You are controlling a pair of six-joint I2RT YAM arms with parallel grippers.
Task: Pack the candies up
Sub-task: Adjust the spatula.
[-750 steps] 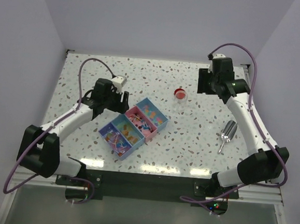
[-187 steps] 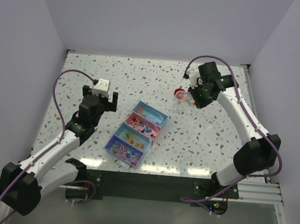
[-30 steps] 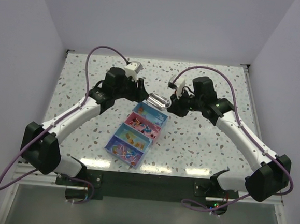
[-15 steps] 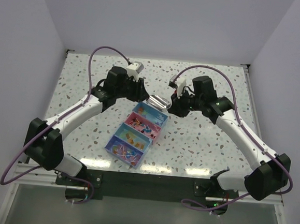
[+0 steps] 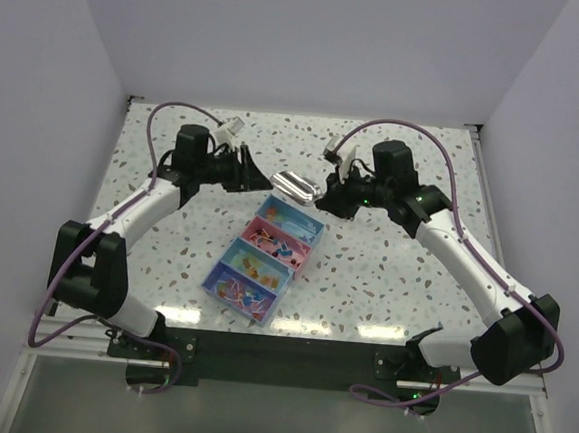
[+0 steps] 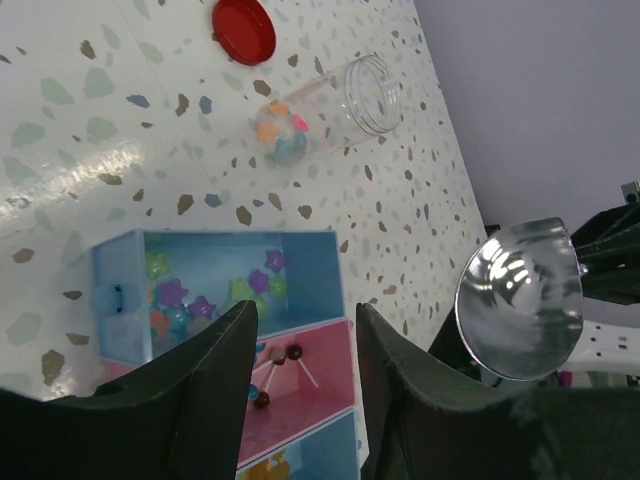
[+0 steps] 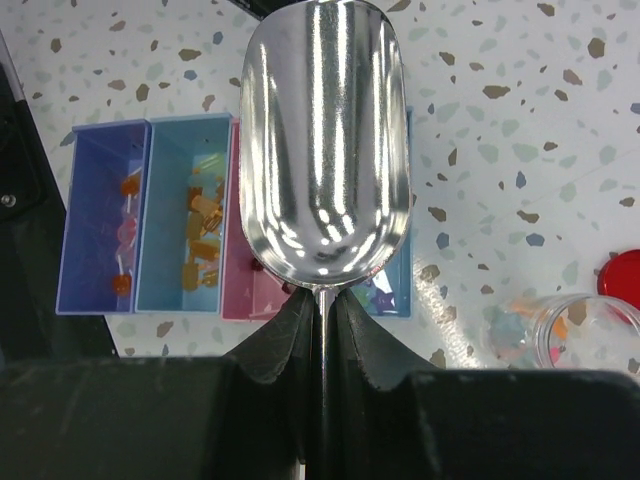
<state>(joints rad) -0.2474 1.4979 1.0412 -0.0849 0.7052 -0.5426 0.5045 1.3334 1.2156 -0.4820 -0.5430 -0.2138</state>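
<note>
Speckled tabletop (image 5: 385, 274) carries a four-compartment tray (image 6: 338, 285). The candies (image 6: 172, 295) lie loose in it, just past the left fingertips, and more sit in an upright clear jar (image 6: 330, 105) farther beyond them. They look tiny, light and slippery-wrapped, so scooping should beat pinching. With its arm reached forward, the right gripper (image 7: 322, 300) is clamped on the thin handle of a metal scoop (image 7: 325, 140), whose bowl, apparently empty, hangs over the tray. With its wrist rolled sideways, the left gripper (image 6: 303, 330) hangs with fingers apart, holding nothing.
</note>
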